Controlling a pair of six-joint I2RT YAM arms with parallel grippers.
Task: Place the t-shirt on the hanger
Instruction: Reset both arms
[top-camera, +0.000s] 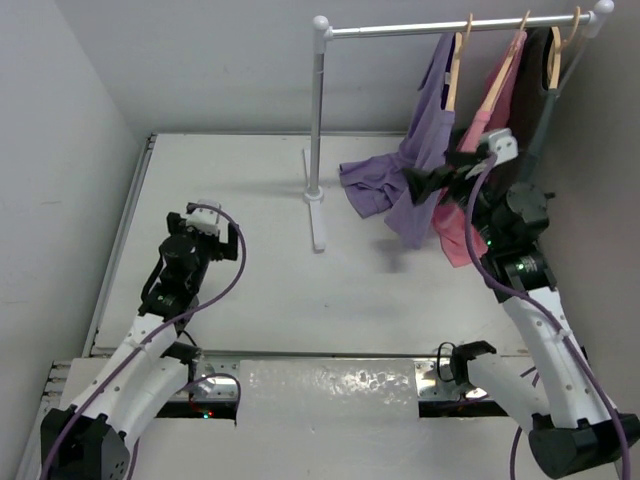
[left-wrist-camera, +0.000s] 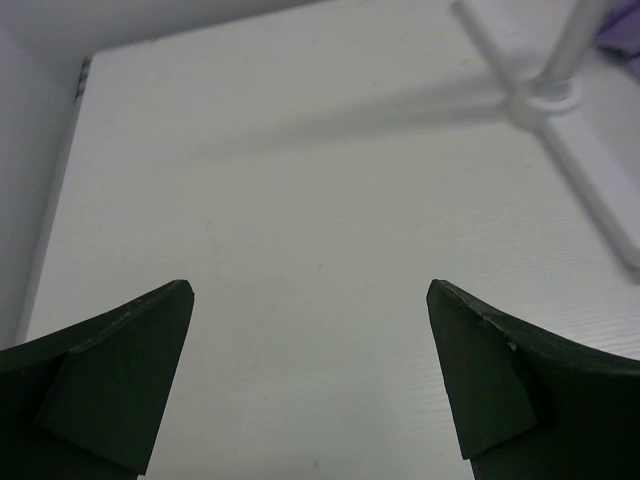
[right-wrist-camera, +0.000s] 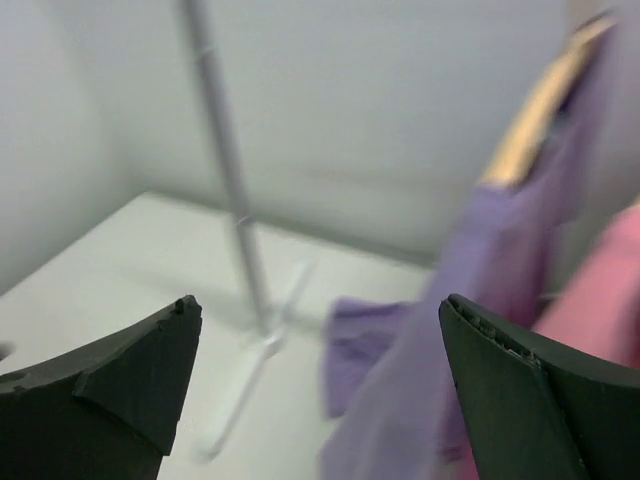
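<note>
Between the wide-spread fingers of my right gripper (right-wrist-camera: 318, 302) I see a blurred lavender t-shirt (right-wrist-camera: 470, 290) hanging below the tan wooden hanger (right-wrist-camera: 540, 115), with the pink garment (right-wrist-camera: 605, 290) just beside it and the rack pole (right-wrist-camera: 222, 150) off to the left.

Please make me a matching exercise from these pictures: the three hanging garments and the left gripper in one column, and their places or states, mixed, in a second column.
Column one:
1. t-shirt
2. pink garment
3. dark grey garment
4. left gripper

Column two:
a. middle of the three on the rail
b. open, over the table
c. nearest the right end of the rail
d. leftmost of the three on the rail

Pairs: 1-d; 2-a; 3-c; 4-b
</note>
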